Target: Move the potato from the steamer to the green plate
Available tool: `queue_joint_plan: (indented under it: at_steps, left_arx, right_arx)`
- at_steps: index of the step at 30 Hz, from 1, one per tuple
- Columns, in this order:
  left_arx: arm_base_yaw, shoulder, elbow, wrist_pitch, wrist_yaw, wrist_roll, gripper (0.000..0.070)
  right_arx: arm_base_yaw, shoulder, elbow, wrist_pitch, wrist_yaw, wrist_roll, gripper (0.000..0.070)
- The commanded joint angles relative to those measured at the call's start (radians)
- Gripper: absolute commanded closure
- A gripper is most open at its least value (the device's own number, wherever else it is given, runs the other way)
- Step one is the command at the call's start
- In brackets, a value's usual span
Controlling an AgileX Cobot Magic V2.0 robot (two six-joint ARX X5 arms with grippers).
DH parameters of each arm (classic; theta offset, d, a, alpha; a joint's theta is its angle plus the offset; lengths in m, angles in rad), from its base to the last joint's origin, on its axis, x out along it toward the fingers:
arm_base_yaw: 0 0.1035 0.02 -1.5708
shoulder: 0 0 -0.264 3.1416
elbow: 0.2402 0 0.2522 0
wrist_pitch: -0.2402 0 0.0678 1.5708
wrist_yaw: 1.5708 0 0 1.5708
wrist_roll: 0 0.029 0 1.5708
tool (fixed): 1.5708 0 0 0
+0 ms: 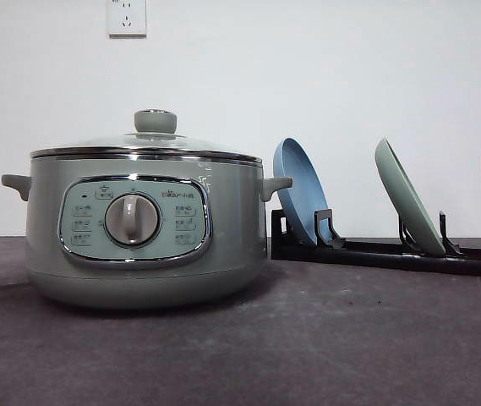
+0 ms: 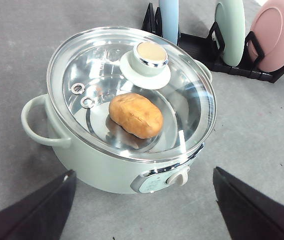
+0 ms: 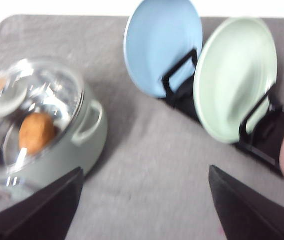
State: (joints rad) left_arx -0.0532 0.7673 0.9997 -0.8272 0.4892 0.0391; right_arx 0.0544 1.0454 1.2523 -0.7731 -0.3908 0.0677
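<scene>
Both tools are hanging over the grey worktop [image 2: 12,60] with jaws spread wide and holding nothing: the left tool [image 2: 142,210] in front of the steamer [image 2: 107,155], the right tool [image 3: 144,205] facing the racked green plate [image 3: 234,75]. Work is only starting; the potato [image 2: 136,115] is sitting inside under the glass lid [image 2: 132,90], which I judge needs lifting first.

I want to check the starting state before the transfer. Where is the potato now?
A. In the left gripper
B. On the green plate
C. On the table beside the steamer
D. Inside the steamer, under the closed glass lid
D: the left wrist view shows the potato lying inside the steamer, seen through the glass lid that sits closed on the rim.
</scene>
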Motion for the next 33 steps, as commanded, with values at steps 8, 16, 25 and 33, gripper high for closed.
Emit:
queue_joint_plan:
  at_steps: [8, 16, 25, 33]
  left_arx:
    - [-0.002, 0.008, 0.024, 0.011, 0.005, 0.005, 0.0140]
    - [-0.002, 0.008, 0.024, 0.011, 0.005, 0.005, 0.0141]
    - [-0.002, 0.008, 0.024, 0.011, 0.005, 0.005, 0.0143]
    - [-0.002, 0.008, 0.024, 0.011, 0.005, 0.005, 0.0143]
  right_arx:
    - [0.003, 0.309, 0.238, 0.063, 0.002, 0.037, 0.0195]
    - [0.009, 0.547, 0.351, 0.152, 0.004, 0.065, 0.0195]
    - [0.031, 0.718, 0.359, 0.262, 0.061, 0.082, 0.0197]
    - [0.045, 0.792, 0.358, 0.301, 0.096, 0.082, 0.0247]
